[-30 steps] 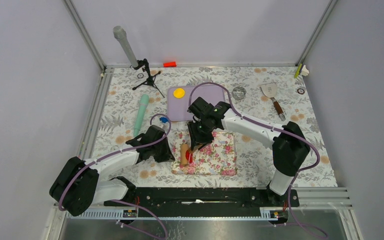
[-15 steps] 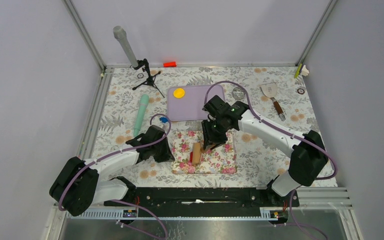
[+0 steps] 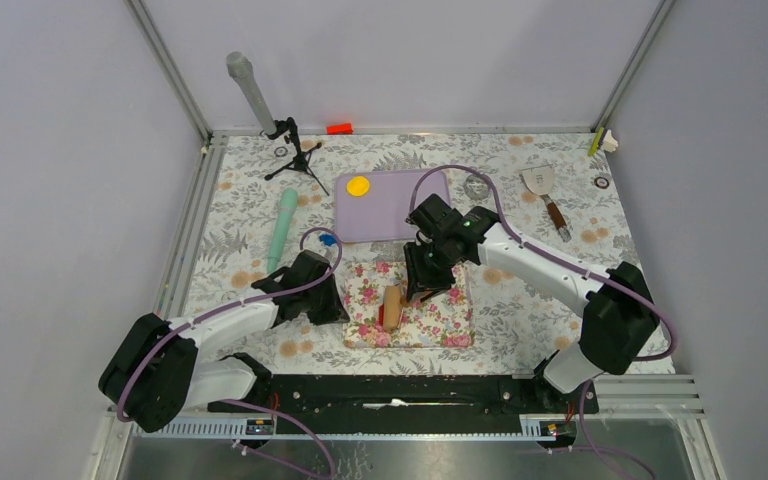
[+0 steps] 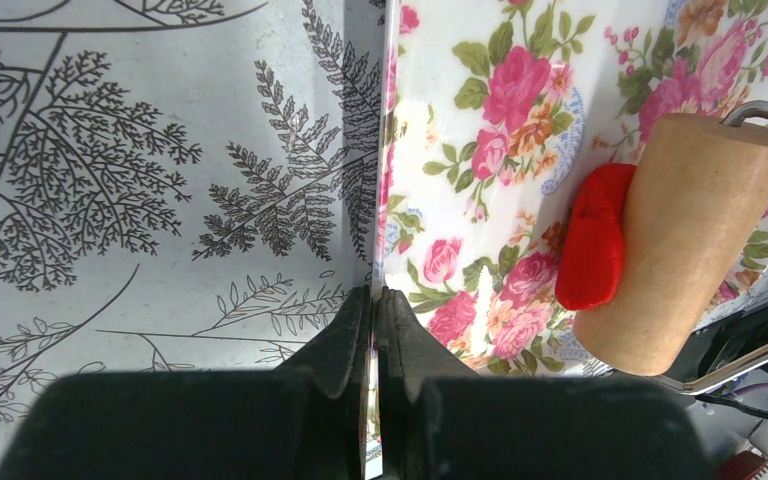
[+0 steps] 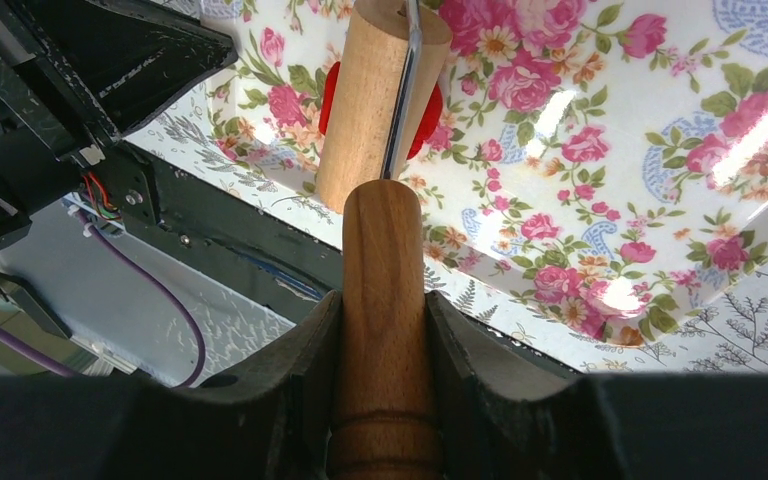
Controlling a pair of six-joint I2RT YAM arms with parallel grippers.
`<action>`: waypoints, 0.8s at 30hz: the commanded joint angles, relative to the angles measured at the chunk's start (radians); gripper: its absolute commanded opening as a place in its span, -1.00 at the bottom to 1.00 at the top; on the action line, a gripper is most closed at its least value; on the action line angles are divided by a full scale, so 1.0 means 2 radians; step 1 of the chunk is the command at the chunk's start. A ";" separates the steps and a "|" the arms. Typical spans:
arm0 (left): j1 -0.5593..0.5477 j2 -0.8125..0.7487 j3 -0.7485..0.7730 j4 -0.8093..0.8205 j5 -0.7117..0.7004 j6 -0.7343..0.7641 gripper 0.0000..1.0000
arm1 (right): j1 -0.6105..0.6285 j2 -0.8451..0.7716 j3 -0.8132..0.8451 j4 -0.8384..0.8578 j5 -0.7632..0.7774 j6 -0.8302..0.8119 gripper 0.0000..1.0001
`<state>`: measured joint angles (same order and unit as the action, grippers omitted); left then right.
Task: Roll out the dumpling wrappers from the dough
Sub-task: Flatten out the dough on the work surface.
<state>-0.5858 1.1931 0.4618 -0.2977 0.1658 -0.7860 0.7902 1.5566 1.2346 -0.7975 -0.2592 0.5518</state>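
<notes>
Dough squashed under wooden roller on floral mat.
Right gripper clamps the roller's handle; left gripper pinches the mat's edge.

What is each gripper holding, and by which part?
Right gripper clamps the wooden roller by its handle; left gripper pinches the floral mat at its left edge.

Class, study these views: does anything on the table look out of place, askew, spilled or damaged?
Nothing looks spilled or damaged. The one stray is a small red-orange block at the far edge of the table, away from the work. The red dough lies partly under the wooden roller on the floral mat, as expected.
</notes>
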 commanded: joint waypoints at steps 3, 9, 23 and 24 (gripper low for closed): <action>0.003 0.000 0.003 -0.032 -0.024 0.004 -1.00 | 0.000 0.024 -0.027 -0.022 0.055 -0.008 -1.00; 0.003 -0.010 0.015 -0.057 -0.040 0.006 -1.00 | -0.005 0.010 -0.050 -0.034 0.063 -0.015 -1.00; 0.003 0.003 0.040 -0.062 -0.052 0.003 -1.00 | -0.009 -0.016 -0.109 -0.018 0.066 -0.012 -1.00; 0.003 0.002 0.041 -0.063 -0.052 0.004 -1.00 | -0.009 -0.015 -0.109 -0.010 0.069 -0.010 -1.00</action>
<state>-0.5869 1.1954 0.4938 -0.3805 0.1467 -0.7902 0.7837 1.4601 1.0752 -0.6659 -0.3000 0.5556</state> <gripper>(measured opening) 0.029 0.391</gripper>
